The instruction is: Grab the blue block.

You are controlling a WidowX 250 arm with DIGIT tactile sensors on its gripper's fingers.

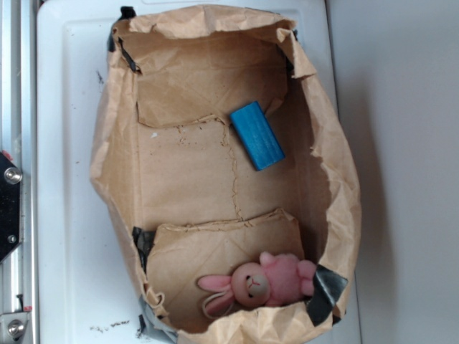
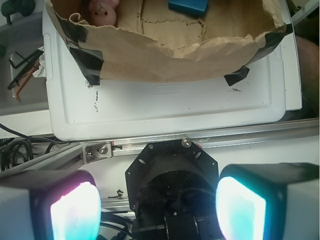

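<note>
Gripper point(image 2: 157, 207): seen in the wrist view only, two pale pads point(image 2: 75, 212) glowing pink and teal, set wide apart, nothing held between them. Behind it, a black octagonal mount point(image 2: 172, 172) and an aluminium rail point(image 2: 240, 136). Beyond the rail, a white plastic tray point(image 2: 165, 107), smooth, speckled with dark marks. On the tray, a brown paper bag point(image 2: 165, 60), crumpled, its torn rim fixed with black tape point(image 2: 87, 62). Blue block point(image 1: 257, 135): flat, rectangular, faintly textured, lying at an angle on the bag's floor near one side wall, well apart from the gripper, across rail and tray. Pink plush bunny point(image 1: 262, 281): soft, at the bag's opposite end. The exterior view shows the whole bag interior; the wrist view only part of it.
</note>
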